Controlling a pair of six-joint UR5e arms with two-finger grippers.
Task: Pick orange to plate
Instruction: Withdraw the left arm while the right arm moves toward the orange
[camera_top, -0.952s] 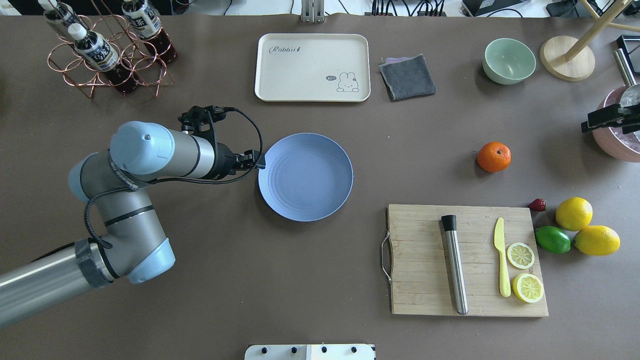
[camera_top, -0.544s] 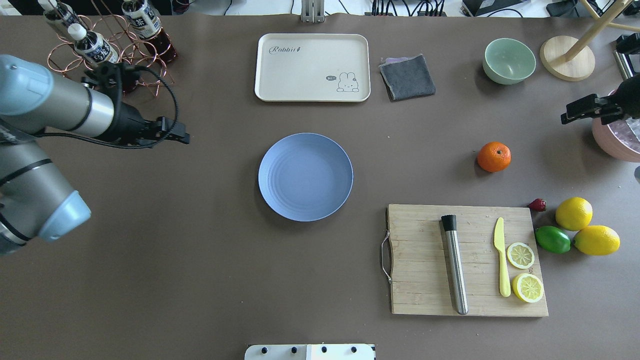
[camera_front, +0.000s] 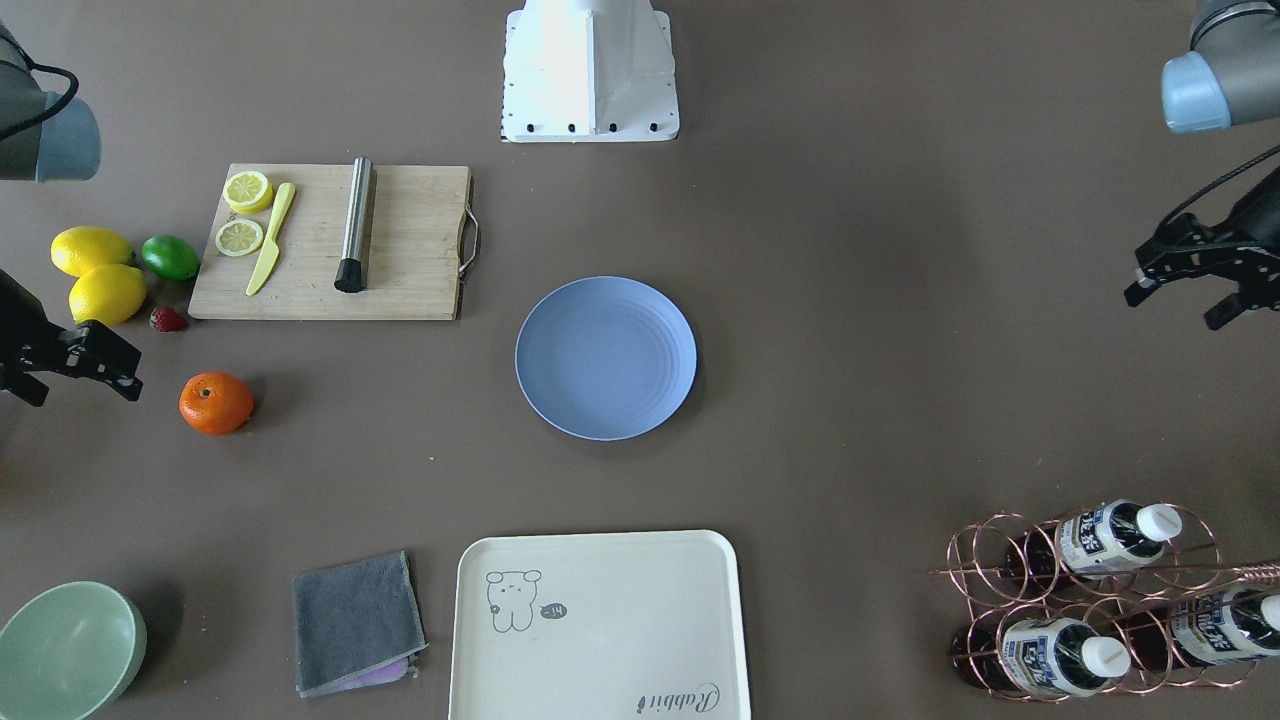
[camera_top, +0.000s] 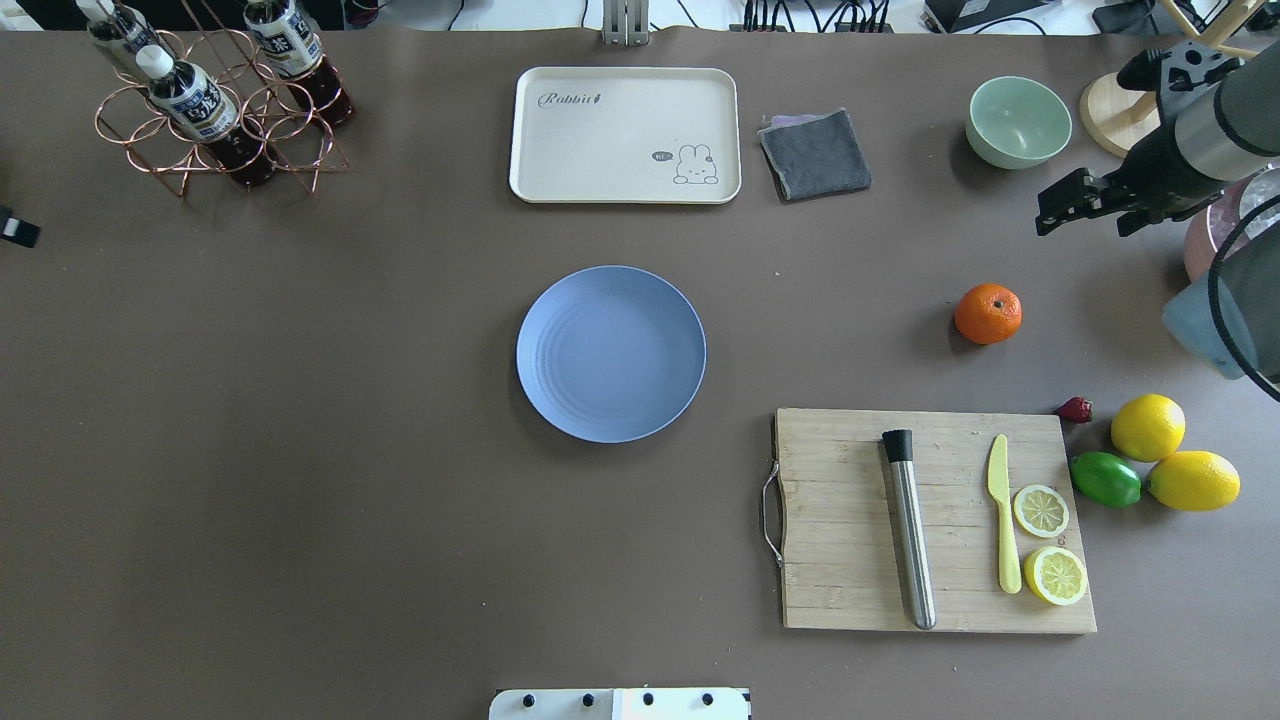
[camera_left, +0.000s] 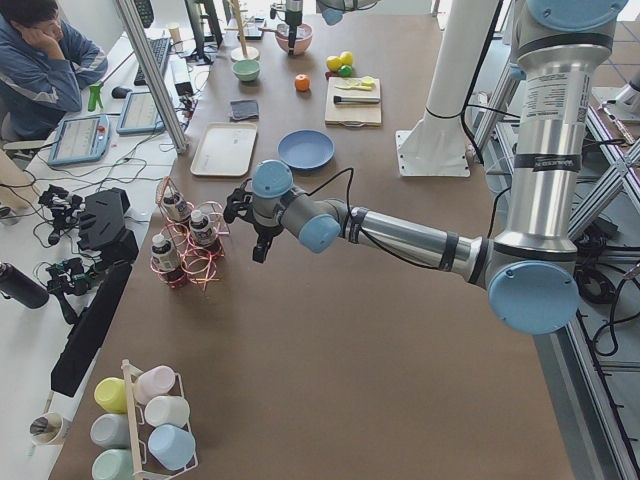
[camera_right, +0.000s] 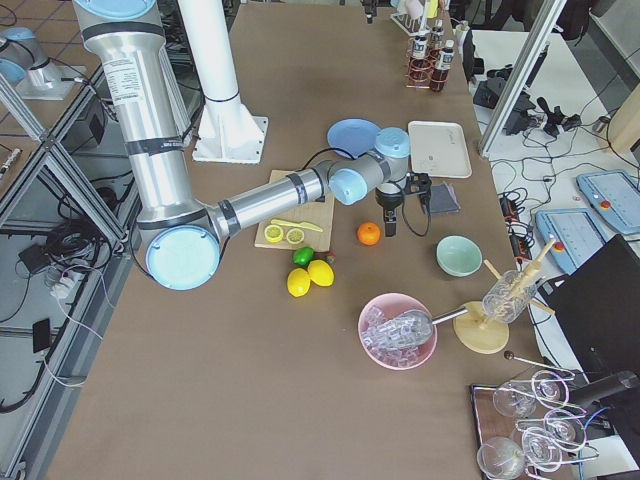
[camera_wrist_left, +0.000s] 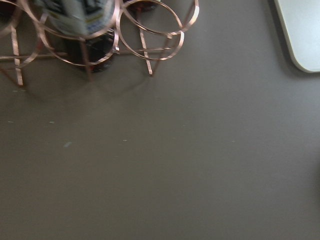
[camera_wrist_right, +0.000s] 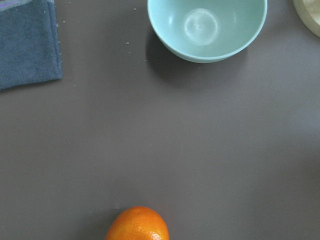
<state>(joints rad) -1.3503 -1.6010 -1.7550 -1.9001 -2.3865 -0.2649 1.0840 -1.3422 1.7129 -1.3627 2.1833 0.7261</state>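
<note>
The right gripper (camera_top: 1083, 225) hangs over the far right part of the table. Its two fingers are spread apart and hold nothing. The orange (camera_top: 988, 313) sits on the bare table close by, a little to the left of the gripper and nearer to the robot. In the right wrist view the orange peeks in at the bottom edge and the pale green bowl (camera_top: 1018, 120) is at the top, so the gripper is between the two. The orange is round, so I think any grab angle will do. The left gripper (camera_front: 1175, 305) is spread apart and empty too, way over on the left by the bottle rack (camera_top: 130, 130). The right arm is much nearer, so it should do the picking. The blue plate (camera_top: 611, 353) lies in the middle of the table, well to the left of the orange.
</note>
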